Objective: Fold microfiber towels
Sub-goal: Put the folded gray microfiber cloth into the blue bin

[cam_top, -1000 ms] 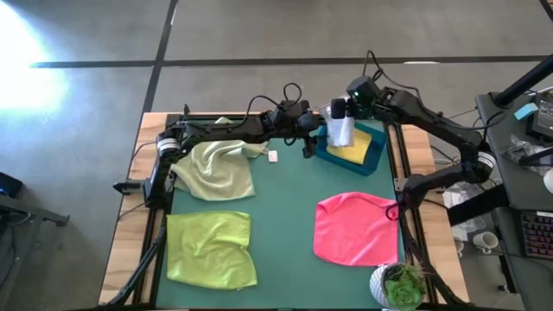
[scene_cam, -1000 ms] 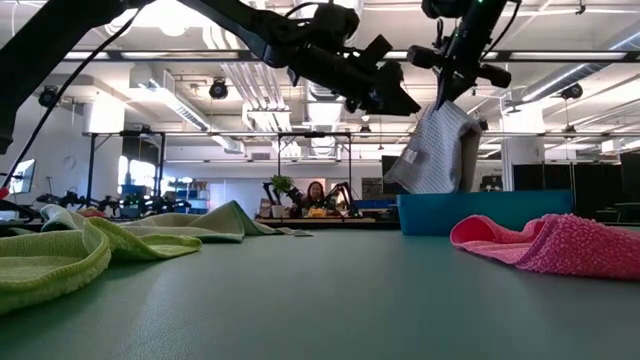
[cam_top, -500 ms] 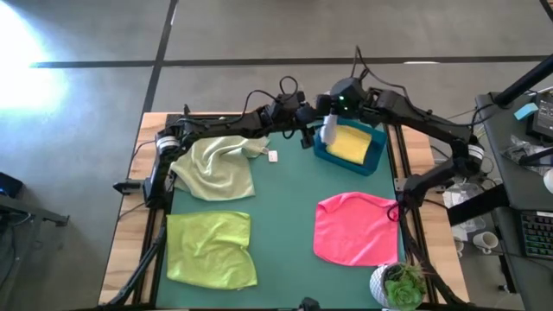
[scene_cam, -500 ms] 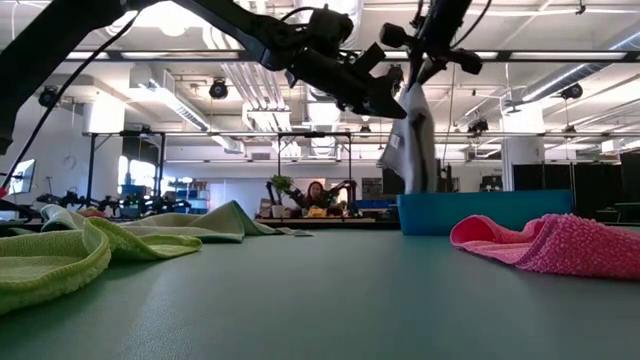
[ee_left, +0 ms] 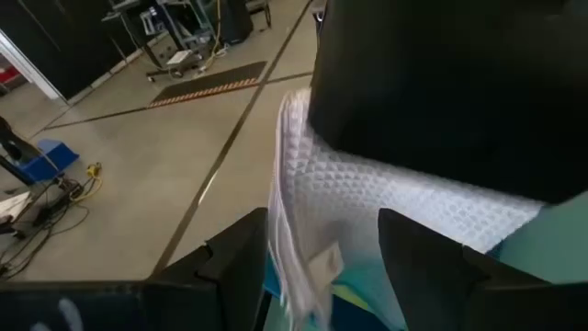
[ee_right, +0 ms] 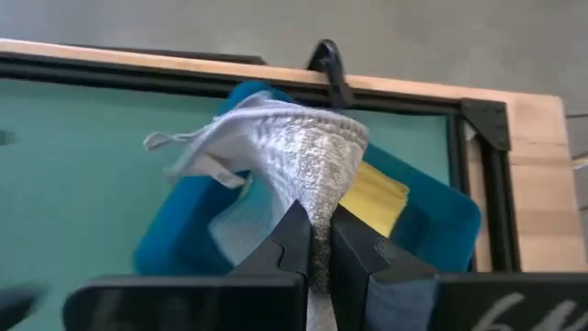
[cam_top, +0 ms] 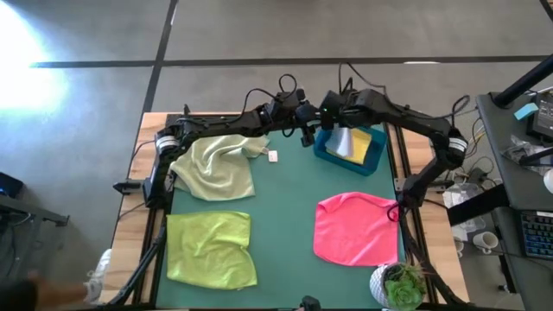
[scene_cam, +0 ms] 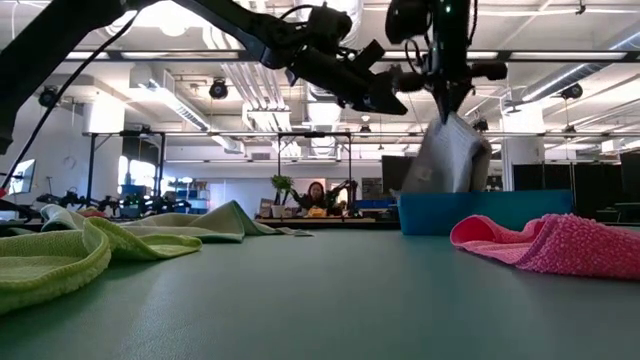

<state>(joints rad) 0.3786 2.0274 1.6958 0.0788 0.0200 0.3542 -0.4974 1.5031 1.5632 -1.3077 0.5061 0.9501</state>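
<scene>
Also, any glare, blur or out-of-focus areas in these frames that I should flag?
High view: bright glare washes out the floor at the upper left. Low view: ceiling lights flare, and the lime green towel nearest the lens is soft. Left wrist view: the light grey towel fills the middle of the frame at close range. Right wrist view: the right pincer pinching that towel is sharp; the blue bin is clear.

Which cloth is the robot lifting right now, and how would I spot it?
Find the blue bin at the far right of the green table. Hanging above it, pinched in the right gripper, is the light grey towel, with a yellow towel lying in the bin below. It is the only cloth off the table and the only grey one.
</scene>
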